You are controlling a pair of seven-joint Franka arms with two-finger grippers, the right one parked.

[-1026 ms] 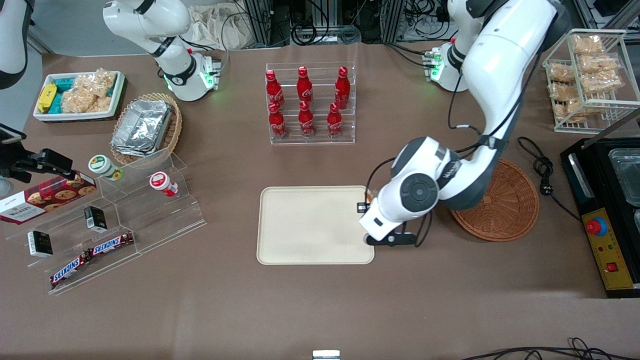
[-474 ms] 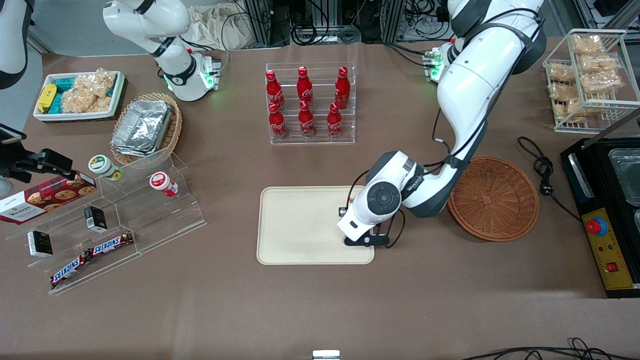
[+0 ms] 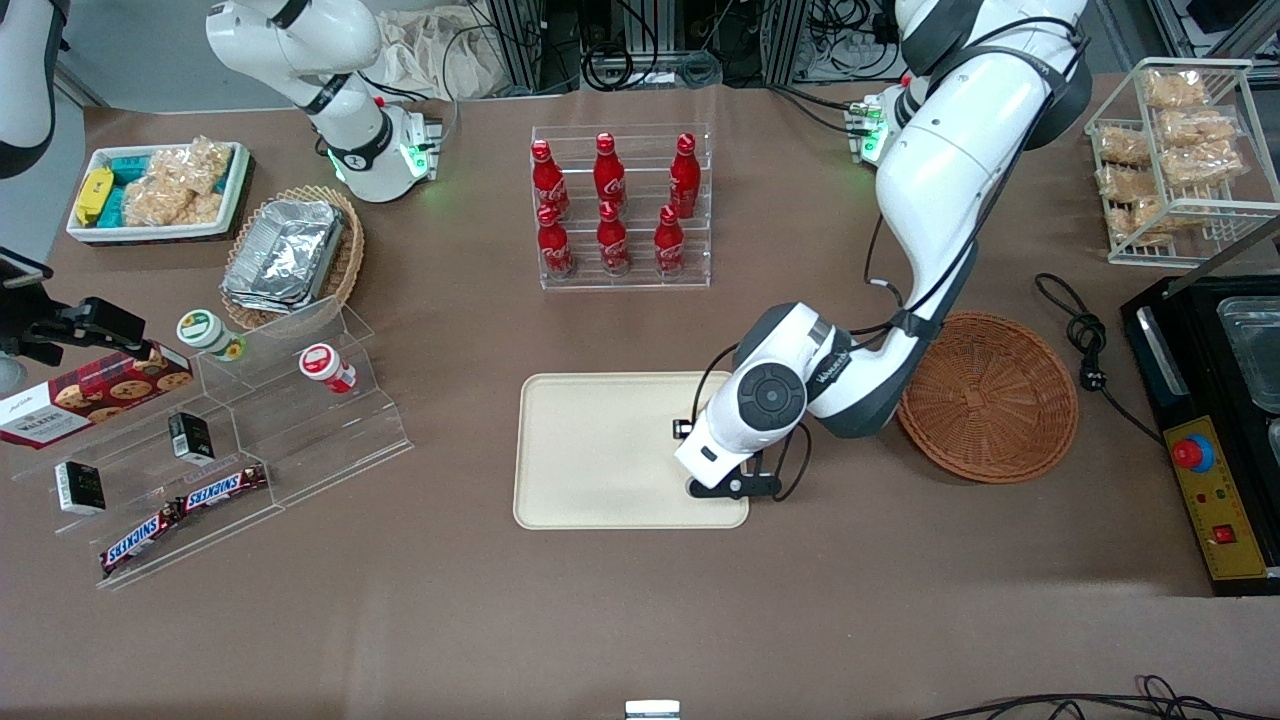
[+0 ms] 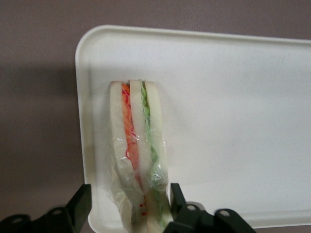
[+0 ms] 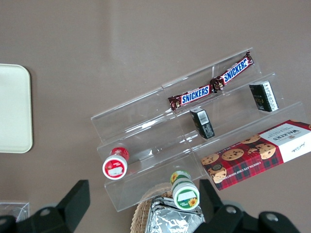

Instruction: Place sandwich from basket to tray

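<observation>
1. The gripper (image 4: 127, 206) hung over the tray (image 3: 590, 440), at the end of it nearest the basket (image 3: 990, 398); from the front the arm's wrist covered it.
2. In the wrist view its two black fingers (image 4: 80, 204) stood apart, one on each side of the sandwich (image 4: 138, 160). One finger had a clear gap to the wrap and the other sat close beside it, so the fingers looked open and were not pressing the bread.
3. The sandwich lay on the tray near one short rim, its white bread and orange and green layers showing through clear wrap.
4. The reddish-brown basket sat on the table beside the tray, toward the working arm's end, with nothing in it.
5. A clear rack of red bottles (image 3: 610, 205) stood farther from the front camera than the tray.
6. Toward the parked arm's end, a clear stepped stand (image 3: 250, 440) held Snickers bars (image 3: 185, 510) and small jars, with a box of cookies (image 3: 90, 395) beside it.
</observation>
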